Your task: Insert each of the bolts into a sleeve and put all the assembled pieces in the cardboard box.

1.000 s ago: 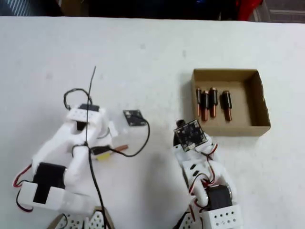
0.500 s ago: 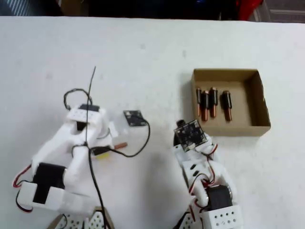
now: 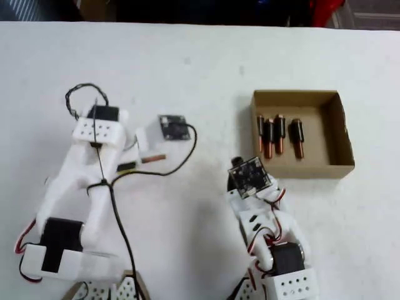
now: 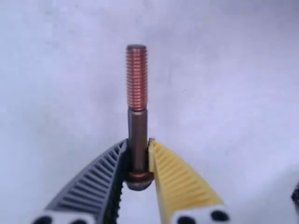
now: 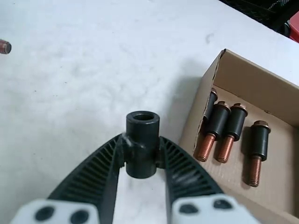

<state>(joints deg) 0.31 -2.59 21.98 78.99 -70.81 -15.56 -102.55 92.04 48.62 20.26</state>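
Closest to the front of the table (image 3: 200, 69), the right gripper (image 5: 141, 150) has its jaws closed narrow around the middle of a black sleeve (image 5: 142, 142). The sleeve's open bore faces up toward the wrist camera, and it is held above bare tabletop just beside the near corner of the cardboard box (image 3: 345, 134). A little farther back and well off to the side, the left gripper (image 4: 138, 148) pinches a copper-coloured bolt (image 4: 137, 84) low on its shank, right above the head. The threaded end sticks out free past the fingertips and, from overhead, points roughly across toward the other arm. Farthest back, the box already holds four assembled pieces (image 3: 279, 136) lying side by side, each with a dark sleeve around a copper bolt. I'd say this is the joining step for what looks like the last pair, with nothing mated yet and the two parts well apart. The next move seems to need the arms brought together and the bolt's axis lined up with the bore. The threaded tip has to meet the hole squarely, since a tilted approach could catch on the rim or twist the bolt in its grip.
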